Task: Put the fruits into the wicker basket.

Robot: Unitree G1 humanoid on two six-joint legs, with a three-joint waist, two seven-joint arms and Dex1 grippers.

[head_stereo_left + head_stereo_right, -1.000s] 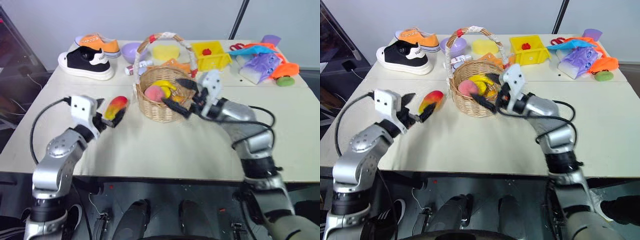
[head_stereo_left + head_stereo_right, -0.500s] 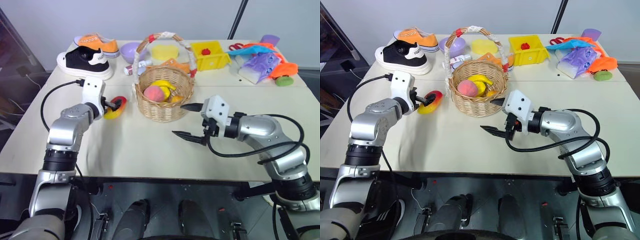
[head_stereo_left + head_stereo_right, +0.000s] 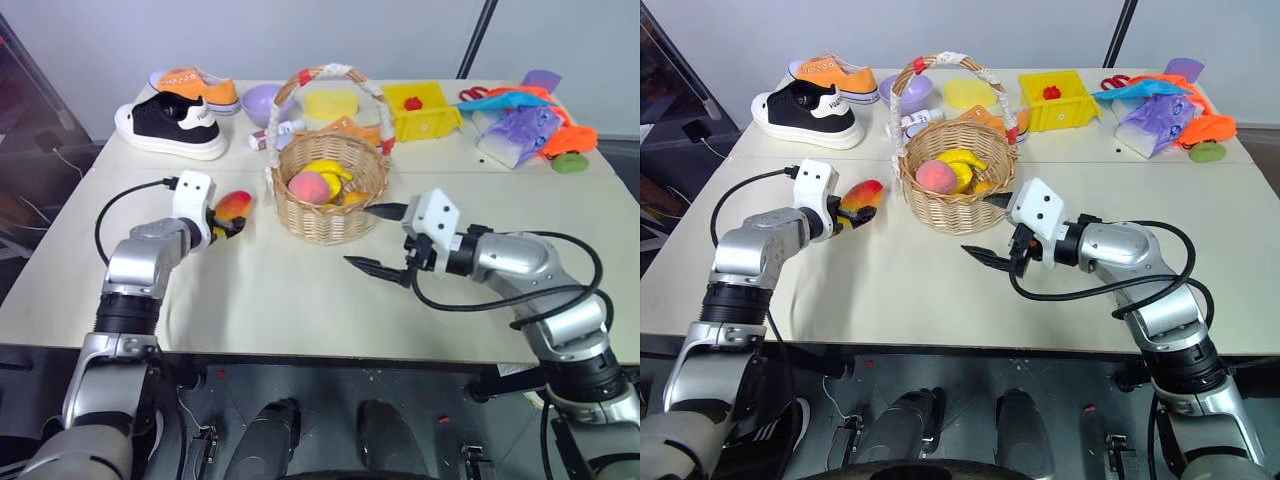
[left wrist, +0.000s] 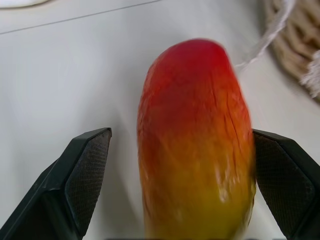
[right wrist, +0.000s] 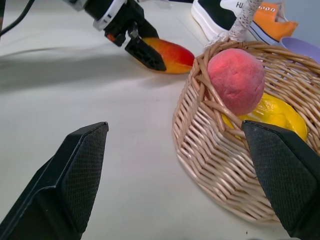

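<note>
The mango [image 3: 234, 205], red shading to yellow, lies on the table just left of the wicker basket [image 3: 330, 218]. My left gripper [image 3: 226, 219] is open with a finger on each side of the mango [image 4: 195, 145]; one finger is close against it and the other stands clear. The pink peach [image 3: 308, 185] sits in the basket beside a yellow fruit [image 3: 330, 171]. My right gripper [image 3: 362, 237] hovers open and empty in front of the basket's right side, and in its wrist view the peach [image 5: 236, 80] and basket wall [image 5: 215, 165] are close ahead.
Along the back of the table stand a black shoe [image 3: 170, 125], an orange shoe [image 3: 195, 88], a lilac bowl [image 3: 260, 100], a yellow sponge [image 3: 330, 102], a yellow bin [image 3: 425, 118] and a purple bag [image 3: 520, 132] with bright clutter. Bare tabletop [image 3: 290, 290] lies in front.
My left gripper has moved forward and down, and its fingers now straddle the mango. My right gripper has drawn back from the basket's rim to a spot in front of it.
</note>
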